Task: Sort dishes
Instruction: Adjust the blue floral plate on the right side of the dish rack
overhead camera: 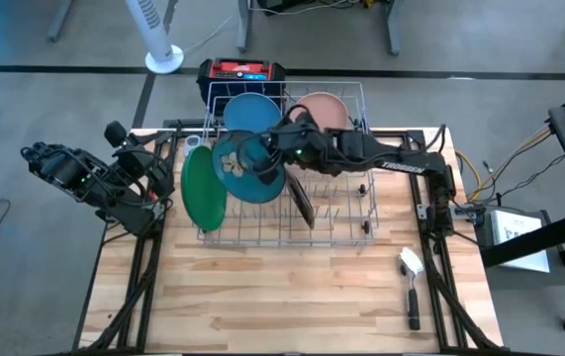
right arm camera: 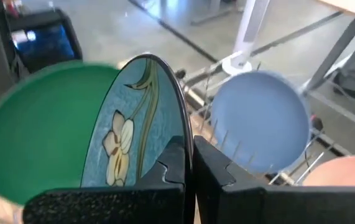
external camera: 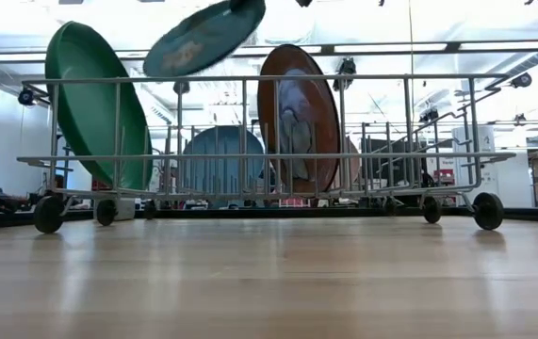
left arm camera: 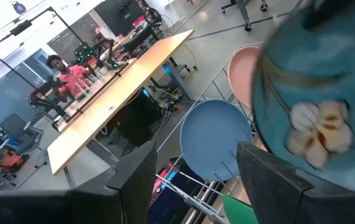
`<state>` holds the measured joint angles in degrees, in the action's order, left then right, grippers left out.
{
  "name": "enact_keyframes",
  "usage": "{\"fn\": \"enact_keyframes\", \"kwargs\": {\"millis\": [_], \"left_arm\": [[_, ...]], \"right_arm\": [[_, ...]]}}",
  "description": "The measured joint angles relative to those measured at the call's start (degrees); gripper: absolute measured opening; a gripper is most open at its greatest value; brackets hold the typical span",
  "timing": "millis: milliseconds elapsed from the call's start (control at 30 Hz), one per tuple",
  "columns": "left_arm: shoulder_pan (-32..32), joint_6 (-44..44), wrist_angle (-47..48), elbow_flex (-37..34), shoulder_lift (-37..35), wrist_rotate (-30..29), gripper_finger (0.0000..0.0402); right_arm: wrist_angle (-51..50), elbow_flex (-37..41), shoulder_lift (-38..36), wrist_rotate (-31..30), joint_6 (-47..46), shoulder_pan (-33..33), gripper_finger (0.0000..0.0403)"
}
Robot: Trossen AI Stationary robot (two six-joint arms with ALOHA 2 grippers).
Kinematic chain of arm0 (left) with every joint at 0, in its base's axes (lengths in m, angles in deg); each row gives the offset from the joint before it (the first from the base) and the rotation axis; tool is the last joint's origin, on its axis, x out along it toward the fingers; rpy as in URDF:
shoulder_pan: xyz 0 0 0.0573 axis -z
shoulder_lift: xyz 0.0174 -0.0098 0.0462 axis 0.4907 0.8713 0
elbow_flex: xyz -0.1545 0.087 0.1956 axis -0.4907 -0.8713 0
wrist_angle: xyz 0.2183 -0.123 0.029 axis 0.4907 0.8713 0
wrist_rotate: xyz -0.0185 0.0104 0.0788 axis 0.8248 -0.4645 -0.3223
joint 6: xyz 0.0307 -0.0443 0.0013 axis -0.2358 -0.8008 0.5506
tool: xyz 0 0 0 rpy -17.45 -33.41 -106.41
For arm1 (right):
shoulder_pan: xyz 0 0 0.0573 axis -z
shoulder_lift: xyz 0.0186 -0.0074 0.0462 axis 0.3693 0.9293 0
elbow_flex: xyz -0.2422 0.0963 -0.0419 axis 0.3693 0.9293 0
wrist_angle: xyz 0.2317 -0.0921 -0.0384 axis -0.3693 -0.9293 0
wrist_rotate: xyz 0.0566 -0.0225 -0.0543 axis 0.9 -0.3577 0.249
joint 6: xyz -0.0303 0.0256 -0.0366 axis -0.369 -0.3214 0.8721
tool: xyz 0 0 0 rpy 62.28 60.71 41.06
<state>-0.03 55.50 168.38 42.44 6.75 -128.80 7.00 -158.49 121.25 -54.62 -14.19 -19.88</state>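
A grey wire rack point(overhead camera: 361, 232) stands at the table's far middle. A green plate point(overhead camera: 203, 188) stands on edge at its left end. A light blue plate point(overhead camera: 252, 111) and a pale pink plate point(overhead camera: 322, 109) stand at its far side. An orange-brown plate point(external camera: 297, 118) stands upright mid-rack. My right gripper point(right arm camera: 193, 155) is shut on a teal plate with a flower pattern point(overhead camera: 245, 168), above the rack's left part. My left gripper point(left arm camera: 196, 180) waits open, left of the rack, with nothing between its fingers. My right gripper pinches the teal plate's rim point(right arm camera: 188, 134) between its two fingers, one finger on each face. The fingers come from the table's right side, slanting down. The plate point(external camera: 203, 38) is tilted and lifted clear, above the rack's top rail.
A brush with a white head and black handle point(overhead camera: 411, 282) lies near the table's right edge. A red and black box point(overhead camera: 242, 71) sits just beyond the rack's far side. Bare wooden table point(overhead camera: 282, 297) stretches in front of the rack.
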Motion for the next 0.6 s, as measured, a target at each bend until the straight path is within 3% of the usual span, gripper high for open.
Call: {"fn": "enact_keyframes", "kwargs": {"millis": [233, 600], "left_arm": [[-0.01, 0.0, 0.0, 0.0, 0.0, 0.26, 0.0211], [0.0, 0.13, -0.02, 0.0, 0.0, 2.49, 0.0211]], "right_arm": [[-3.75, -5.12, -0.27, 0.4, 1.95, -0.17, 0.0001], [-14.24, -7.93, -2.62, -9.22, 0.43, -0.1, 0.0001]]}}
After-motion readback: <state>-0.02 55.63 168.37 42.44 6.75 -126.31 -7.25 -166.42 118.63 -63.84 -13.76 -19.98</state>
